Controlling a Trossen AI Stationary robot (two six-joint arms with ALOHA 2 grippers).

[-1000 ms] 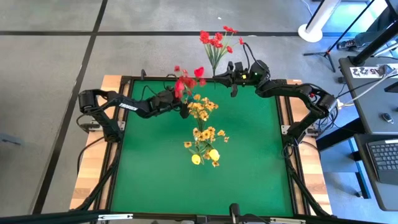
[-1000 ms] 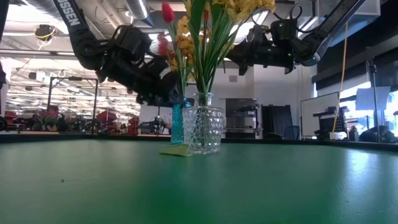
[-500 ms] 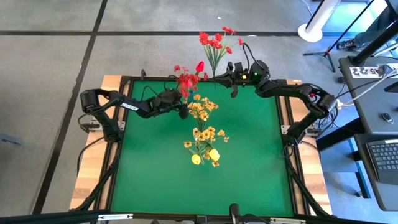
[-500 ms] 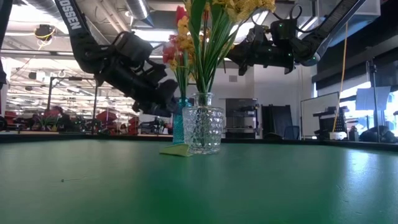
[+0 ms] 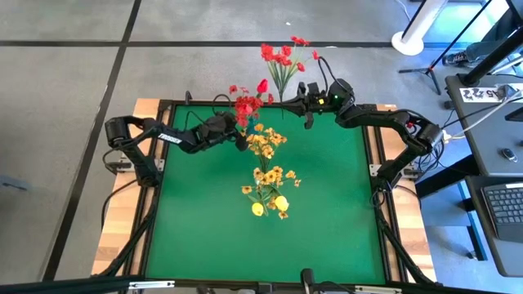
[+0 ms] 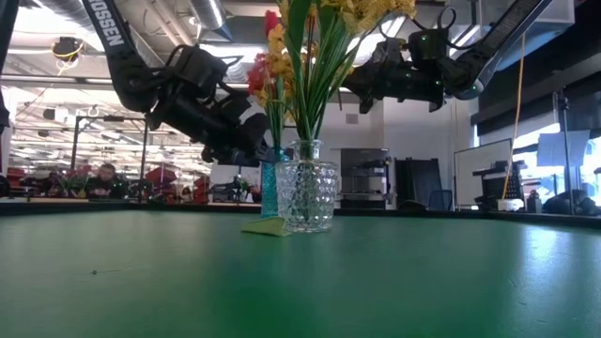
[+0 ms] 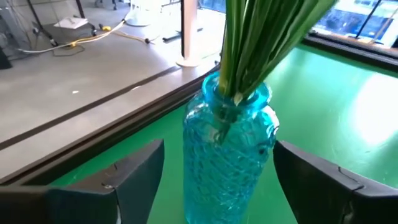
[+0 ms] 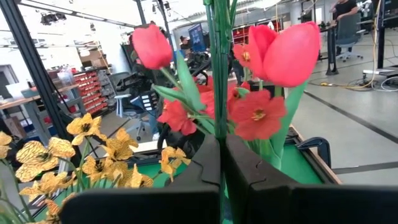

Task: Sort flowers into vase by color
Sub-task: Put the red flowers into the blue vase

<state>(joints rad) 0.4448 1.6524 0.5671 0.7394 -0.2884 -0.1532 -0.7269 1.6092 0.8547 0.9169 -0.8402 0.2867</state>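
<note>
The left gripper's fingers (image 7: 118, 180) stood spread wide, one on each side of a blue glass vase (image 7: 229, 155), clear of its walls and gripping nothing. Green stems (image 7: 261, 43) rose bunched out of the vase's mouth. From above, the left gripper (image 5: 233, 132) sat at the table's far edge, just beside the red flowers (image 5: 248, 102) standing in that vase. In the level view the blue glass vase (image 6: 269, 186) showed partly hidden behind a clear cut-glass vase (image 6: 307, 196).

The right gripper's fingers (image 8: 193, 168) were pressed together, pinching a thin green stem (image 8: 219, 62) that ran up between them. From above, the right gripper (image 5: 288, 102) hovered over the table's far edge, holding a sprig of small red blooms (image 5: 282, 55) that reached out beyond the table.

Yellow-orange flowers (image 5: 265, 144) stood near the middle of the green table (image 5: 327, 212), with another yellow cluster (image 5: 270, 192) closer to the near side. Whether both sat in the clear vase could not be told.
</note>
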